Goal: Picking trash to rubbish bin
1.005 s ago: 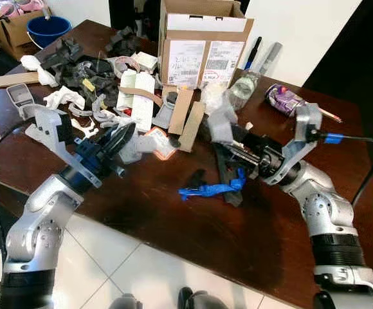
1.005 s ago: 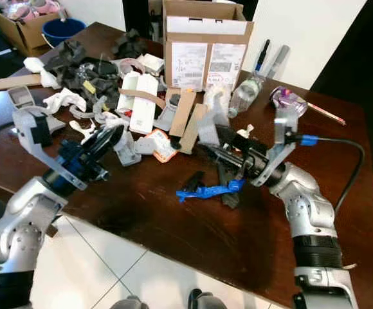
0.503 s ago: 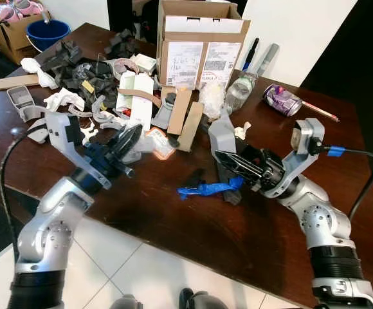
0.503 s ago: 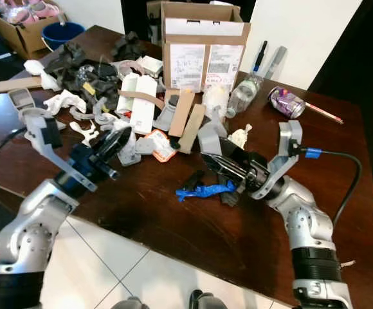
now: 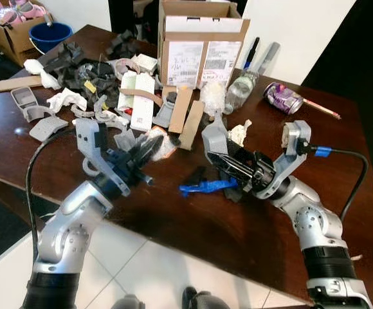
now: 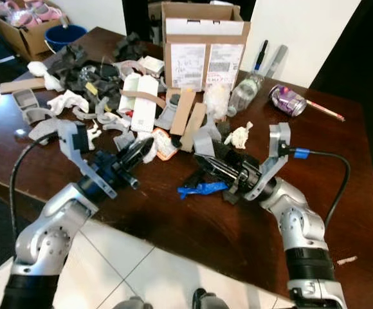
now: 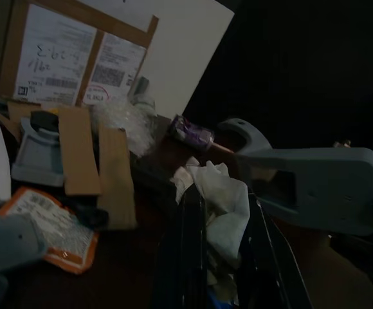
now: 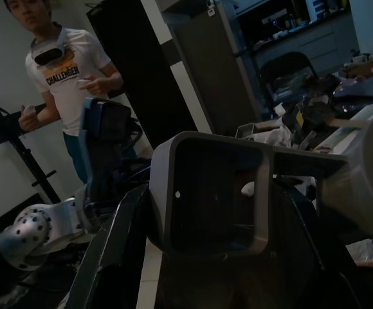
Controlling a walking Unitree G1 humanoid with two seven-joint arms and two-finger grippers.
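Note:
My right gripper (image 5: 217,161) hovers over the middle of the dark wooden table (image 5: 193,225), shut on a hollow grey plastic piece (image 5: 213,136); its open frame (image 8: 212,140) sits between the black fingers. Just below it on the table lies a blue scrap (image 5: 206,187) beside a black part. A crumpled white tissue (image 5: 240,133) rests behind the gripper. My left gripper (image 5: 152,144) points right toward the right one, open, nothing between its fingers (image 7: 190,244). It hangs above an orange-and-white packet (image 6: 163,143). A blue bucket (image 5: 48,32) stands beyond the far left corner.
Scrap covers the far half of the table: cardboard strips (image 5: 185,116), white boxes (image 5: 138,96), grey and black parts (image 5: 83,71), a cardboard box (image 5: 202,38), a clear bottle (image 5: 238,90), a purple can (image 5: 283,98). A person (image 8: 64,71) stands beyond the table's left side.
My left gripper has swung right toward the table's middle. My right gripper has barely moved, still holding the grey piece. The camera has shifted slightly.

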